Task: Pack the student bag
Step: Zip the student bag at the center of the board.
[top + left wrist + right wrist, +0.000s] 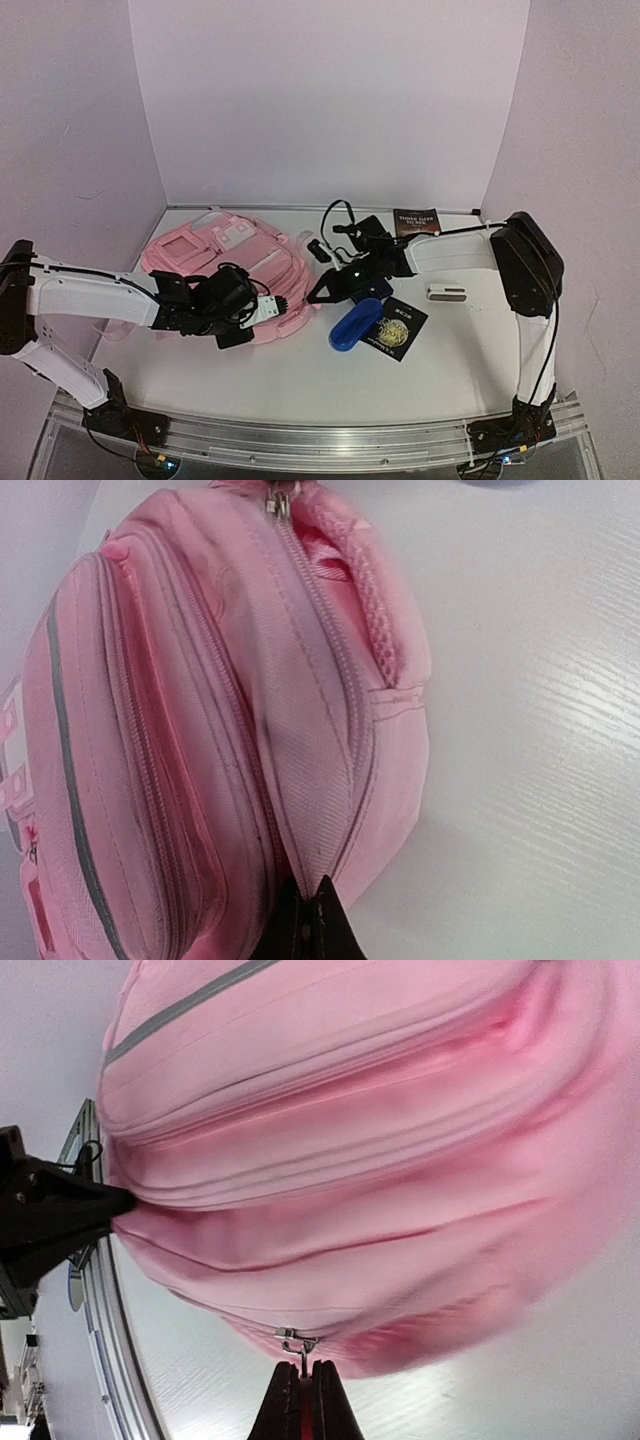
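Finding one: your student bag (225,265) lies flat on the white table (300,385). Its front panel with the white patches faces up, and its zip-lined side wall is turned toward both arms.

Finding two: your left gripper (312,900) sits at the bag's near edge. Its jaws are clenched together on a pinch of pink fabric, right at a zip seam. The right wrist view confirms this: the black fingertip bites into the bag's edge and the cloth is drawn to a point there.

Finding three: your right gripper (302,1370) is at the bag's right edge, close beside the left one. Its jaws are clamped on a small metal zip pull (297,1342), which hangs from the bag's lowest zip line straight into the fingertips. A sliver of pink shows between the fingers.

Finding four: four loose items lie to the right of the bag.
- A blue oval case (352,324) lies nearest the bag, just past the right gripper.
- A black packet with a round gold emblem (396,327) touches the far side of the case from the bag.
- A small white oblong item (447,293) lies further right, well apart from the bag.
- A dark book (417,220) lies to the right of the bag's far end, by the back wall.
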`<state>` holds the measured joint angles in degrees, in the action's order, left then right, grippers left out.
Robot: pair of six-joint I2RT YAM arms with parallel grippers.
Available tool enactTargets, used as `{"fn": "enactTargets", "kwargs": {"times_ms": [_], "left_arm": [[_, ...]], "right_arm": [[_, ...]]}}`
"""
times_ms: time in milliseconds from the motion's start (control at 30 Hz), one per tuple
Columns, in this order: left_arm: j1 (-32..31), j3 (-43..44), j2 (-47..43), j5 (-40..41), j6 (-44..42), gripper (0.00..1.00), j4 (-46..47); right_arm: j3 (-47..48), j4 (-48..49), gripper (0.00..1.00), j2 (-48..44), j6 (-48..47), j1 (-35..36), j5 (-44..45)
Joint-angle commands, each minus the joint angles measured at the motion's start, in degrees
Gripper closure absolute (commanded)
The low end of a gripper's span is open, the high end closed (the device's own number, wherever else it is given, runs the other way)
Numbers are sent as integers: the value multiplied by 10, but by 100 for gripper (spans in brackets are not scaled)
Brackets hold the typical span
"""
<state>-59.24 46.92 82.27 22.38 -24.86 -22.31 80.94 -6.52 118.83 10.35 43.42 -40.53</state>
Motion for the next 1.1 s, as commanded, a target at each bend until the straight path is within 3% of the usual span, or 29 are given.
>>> {"fn": "enactTargets", "kwargs": {"times_ms": [0,233,400,467,567,633,800,1067], "left_arm": [[25,-18,-67,62,27,100,-92],[121,-39,-142,97,-24,100,-107],[157,3,-76,104,-44,99,-108],[154,24,-68,64,-26,88,-122],[106,17,-126,-7,-15,55,-102],[65,4,-164,-22,-5,45,-87],[27,2,-170,-50,21,37,-85],[20,-2,-73,-81,-51,40,41]], "right_arm": [[1,-16,100,-22,-61,-78,31],[-6,-28,100,-22,-54,-79,-11],[-43,9,100,-43,5,13,-50],[-44,25,100,-50,27,40,-55],[-21,36,100,-45,47,57,-55],[-4,37,100,-37,47,58,-46],[31,39,100,-13,60,59,-49],[42,51,100,-12,82,62,-63]]}}
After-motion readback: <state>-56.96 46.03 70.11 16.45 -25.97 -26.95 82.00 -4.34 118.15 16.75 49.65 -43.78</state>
